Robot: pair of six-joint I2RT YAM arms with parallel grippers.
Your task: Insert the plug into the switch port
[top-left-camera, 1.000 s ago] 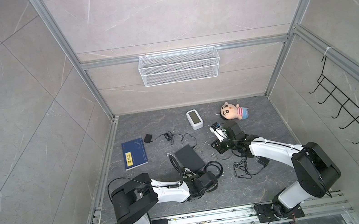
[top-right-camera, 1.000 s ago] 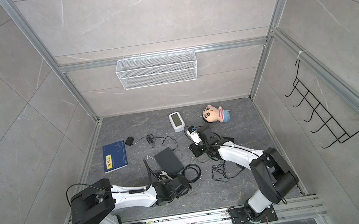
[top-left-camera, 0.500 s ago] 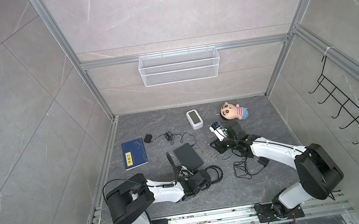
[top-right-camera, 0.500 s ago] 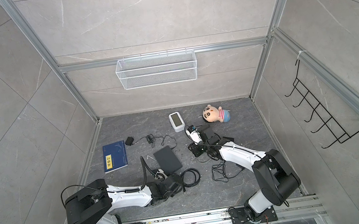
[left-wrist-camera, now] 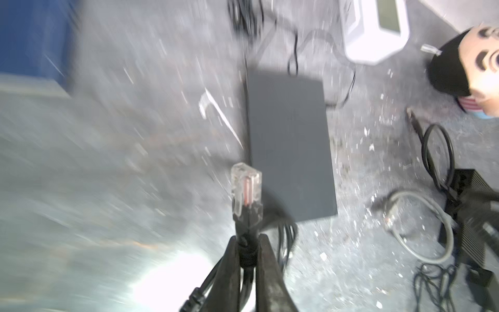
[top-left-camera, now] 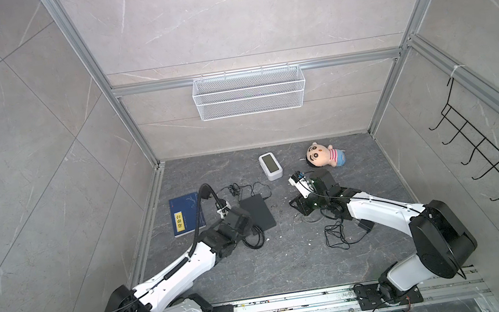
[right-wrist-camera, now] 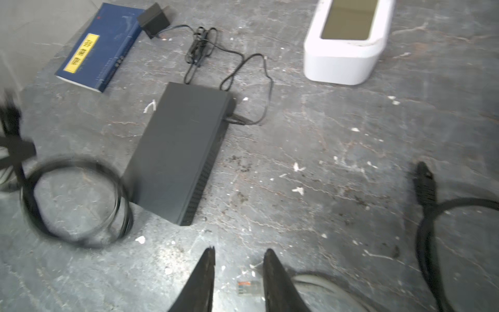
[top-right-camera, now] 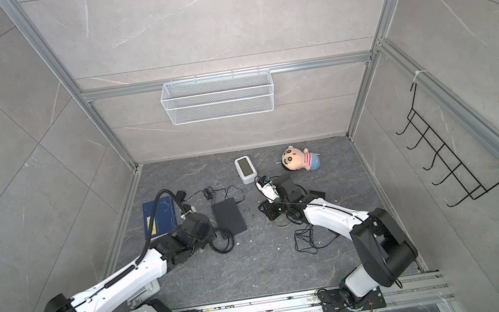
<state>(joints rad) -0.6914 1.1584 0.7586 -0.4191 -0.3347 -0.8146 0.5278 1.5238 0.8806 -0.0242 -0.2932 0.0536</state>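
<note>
Clear plastic with a black boot behind it: the plug (left-wrist-camera: 246, 189) sticks out beyond the left hand (left-wrist-camera: 249, 237), whose fingers (left-wrist-camera: 267, 259) are clamped together on the boot and the black cable (left-wrist-camera: 286, 237) trailing from it. In the left wrist view (much of it blurred) the plug sits just beside one long edge of the dark grey switch (left-wrist-camera: 290, 140), near a corner; whether they touch cannot be told. The switch lies flat on the grey table (top-left-camera: 289, 257), with a blue book (top-left-camera: 186, 213) to its left in both top views. The right hand (right-wrist-camera: 239, 252) has its fingers apart, holding nothing, low over a second clear plug (right-wrist-camera: 249, 287) on a grey cable (right-wrist-camera: 318, 283) lying on the table.
</note>
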